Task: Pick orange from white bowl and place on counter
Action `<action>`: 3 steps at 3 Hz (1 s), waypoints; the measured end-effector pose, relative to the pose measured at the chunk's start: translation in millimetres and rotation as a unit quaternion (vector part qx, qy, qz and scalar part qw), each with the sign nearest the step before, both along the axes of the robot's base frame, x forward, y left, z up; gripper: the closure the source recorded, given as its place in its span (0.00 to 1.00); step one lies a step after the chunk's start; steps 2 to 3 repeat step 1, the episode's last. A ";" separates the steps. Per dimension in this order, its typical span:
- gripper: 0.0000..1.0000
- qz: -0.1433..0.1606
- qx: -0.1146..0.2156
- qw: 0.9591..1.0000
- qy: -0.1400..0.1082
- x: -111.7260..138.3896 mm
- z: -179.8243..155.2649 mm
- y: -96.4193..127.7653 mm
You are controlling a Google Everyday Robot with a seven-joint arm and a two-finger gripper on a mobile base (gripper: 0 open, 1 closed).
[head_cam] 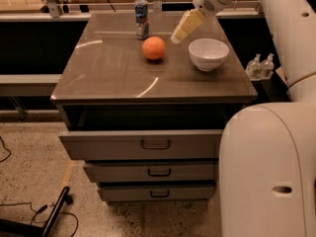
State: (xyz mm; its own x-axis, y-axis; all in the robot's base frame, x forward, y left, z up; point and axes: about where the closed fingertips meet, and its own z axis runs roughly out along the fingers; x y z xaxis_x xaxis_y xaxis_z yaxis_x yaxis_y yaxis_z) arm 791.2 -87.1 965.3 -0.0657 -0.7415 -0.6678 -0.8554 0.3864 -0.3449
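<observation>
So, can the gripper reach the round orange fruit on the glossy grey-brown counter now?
Probably yes: the gripper hangs beside the orange with nothing between; the glossy white bowl and blue-and-silver can stand clear.
</observation>
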 end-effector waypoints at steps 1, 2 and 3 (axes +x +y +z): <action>0.00 0.000 0.000 1.000 0.000 0.2 -0.6 0.2; 0.00 0.000 0.000 1.000 0.000 0.2 -0.6 0.2; 0.00 0.000 0.000 1.000 0.000 0.2 -0.6 0.2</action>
